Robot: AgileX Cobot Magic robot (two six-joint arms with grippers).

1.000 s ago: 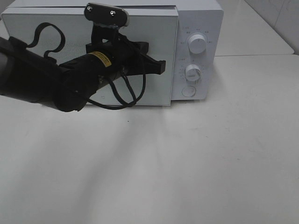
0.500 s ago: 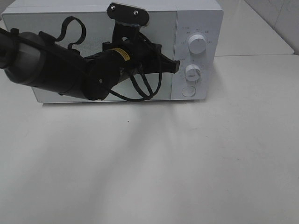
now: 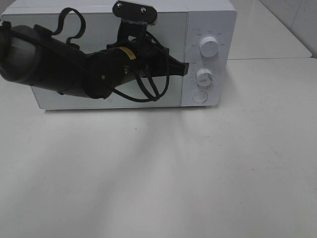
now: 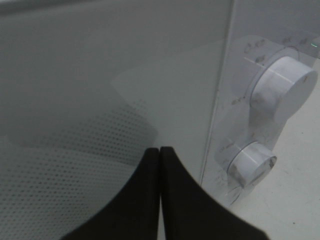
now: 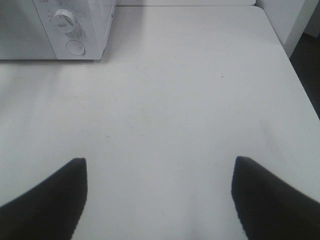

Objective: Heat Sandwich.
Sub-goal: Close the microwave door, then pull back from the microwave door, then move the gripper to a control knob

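- The microwave point(image 3: 210, 20), across the upper part of the high view, is showing a plain white casing.
- Its door point(image 4: 75, 100) is appearing pale grey and is carrying a fine pattern of small dots.
- The upper knob point(image 3: 209, 47), the lower knob point(image 3: 204, 77) and the round button point(image 3: 199, 96) are reading white, with faint grey markings around the knobs.
- The table point(image 3: 173, 173) is presenting a uniform off-white surface.
- The left arm point(image 3: 49, 64), at upper left, is showing matt black and is bearing a small yellow label point(image 3: 130, 54).
- The cable point(image 3: 148, 91) looping from it is appearing black.
- The camera bracket point(image 3: 134, 12) is showing dark metallic grey.
- The left gripper point(image 4: 159, 150) and the right gripper point(image 5: 160, 165) are both showing black fingers.
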